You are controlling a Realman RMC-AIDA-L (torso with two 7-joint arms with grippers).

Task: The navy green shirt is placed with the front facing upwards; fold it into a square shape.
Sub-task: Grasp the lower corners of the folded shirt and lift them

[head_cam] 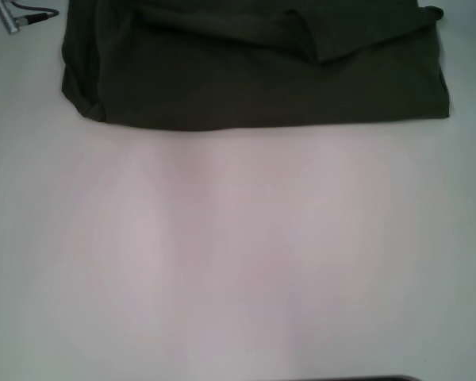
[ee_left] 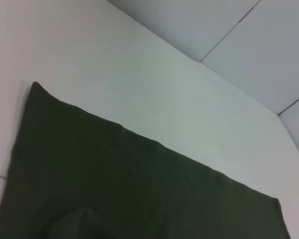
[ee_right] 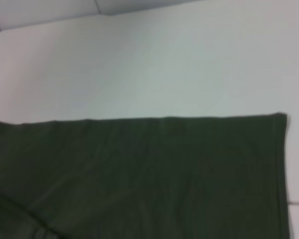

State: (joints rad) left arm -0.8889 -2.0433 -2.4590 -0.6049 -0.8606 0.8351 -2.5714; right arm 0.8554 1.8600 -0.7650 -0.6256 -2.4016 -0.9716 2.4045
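All three views show the navy green shirt (head_cam: 254, 71) partly folded over.

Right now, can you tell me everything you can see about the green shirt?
The navy green shirt is dark olive, soft cotton-looking cloth, lying flat on the white table at its far side. It already looks partly folded: a flap of fabric lies doubled over its top, and the cloth bunches up at the near corner on the robot's left. Its near edge runs fairly straight. No lettering or label shows. Only the table touches it; neither gripper is in view in any picture.
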